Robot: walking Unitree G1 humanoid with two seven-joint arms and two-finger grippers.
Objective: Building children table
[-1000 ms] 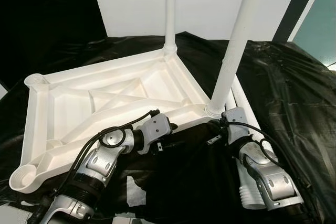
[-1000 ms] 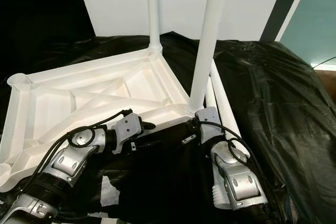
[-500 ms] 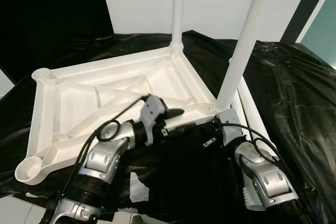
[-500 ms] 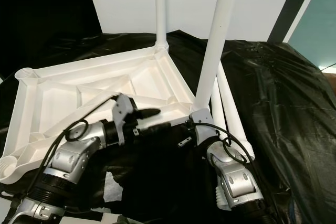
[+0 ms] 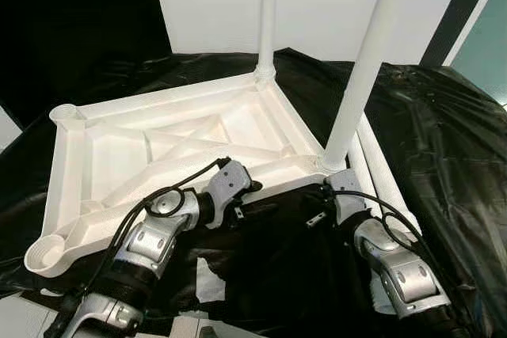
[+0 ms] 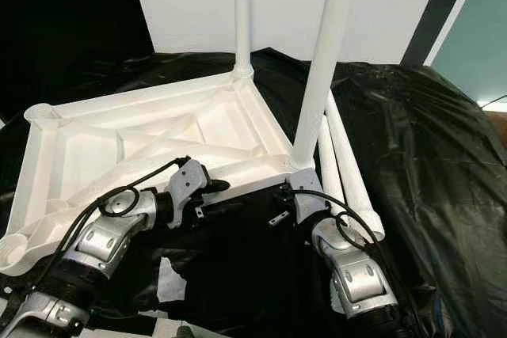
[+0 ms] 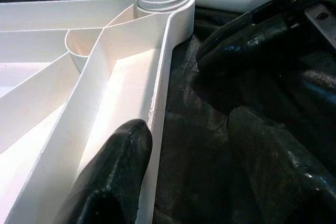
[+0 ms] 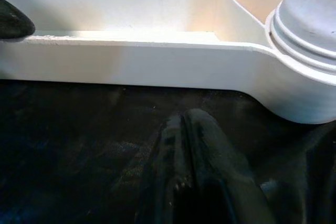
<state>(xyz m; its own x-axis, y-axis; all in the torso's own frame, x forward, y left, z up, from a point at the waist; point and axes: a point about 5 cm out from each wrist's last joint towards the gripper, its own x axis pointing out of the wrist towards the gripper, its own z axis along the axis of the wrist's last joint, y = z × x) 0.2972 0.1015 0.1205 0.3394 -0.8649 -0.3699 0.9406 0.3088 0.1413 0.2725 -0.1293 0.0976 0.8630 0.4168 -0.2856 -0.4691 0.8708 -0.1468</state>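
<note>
— Where is the white ribbed plastic tabletop [image 5: 158,144] now?

— Upside down on the black plastic sheeting [image 5: 444,140], with two white tubular legs standing in its sockets: the far leg [image 5: 267,13] and the near leg [image 5: 366,69]. Two more loose white legs [image 5: 379,176] lie on the sheet just beside the near corner.

— What differs from half a second ago?

— The left gripper [image 5: 252,195] has turned a little, staying low at the tabletop's near rim. In the left wrist view its fingers [image 7: 113,174] are spread apart, one on the white rim, the other on the black sheet outside it, gripping nothing.

— And the right gripper [image 6: 283,195]?

— It stays low on the sheet by the near leg's socket, close to the tabletop's edge. The right wrist view shows its fingers [image 8: 184,166] pressed together, empty.
</note>
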